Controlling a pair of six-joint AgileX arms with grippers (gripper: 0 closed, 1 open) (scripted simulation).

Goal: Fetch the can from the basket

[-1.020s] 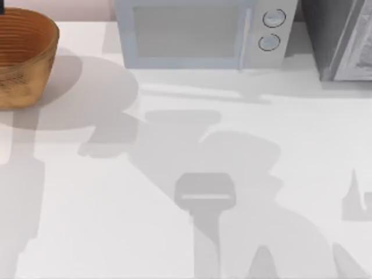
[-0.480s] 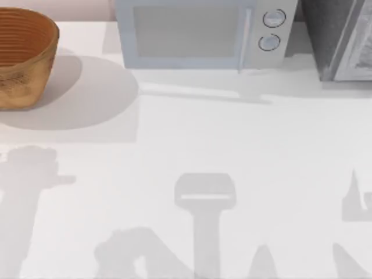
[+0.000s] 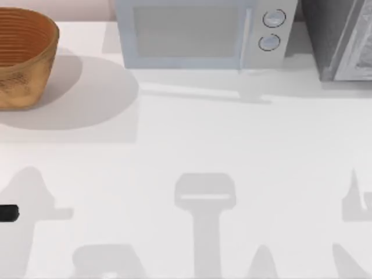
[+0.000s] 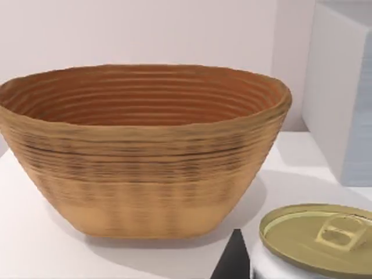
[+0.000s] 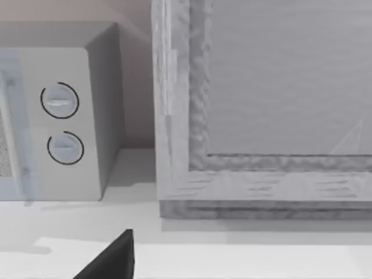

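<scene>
- Top view: the basket (image 3: 23, 55) is seen at the table's (image 3: 232, 151) far left corner, beside a microwave (image 3: 200, 34); the left arm's tip (image 3: 9, 213) is seen at the left edge.
- Left wrist view: the can (image 4: 317, 241) is seen outside the basket (image 4: 139, 151), near its wall, beside a dark finger (image 4: 232, 261); whether it is gripped cannot be told.
- Right wrist view: the microwave (image 5: 61, 116) and a grey cabinet (image 5: 267, 110) are faced; the claw's state cannot be told.

The basket (image 4: 139, 168) is woven wicker, ribbed and matt, the can (image 4: 317, 235) has a dull gold metal lid over a smooth white side, and the microwave (image 3: 200, 35) at the top looks like smooth pale plastic on a matt white table (image 3: 232, 151).
</scene>
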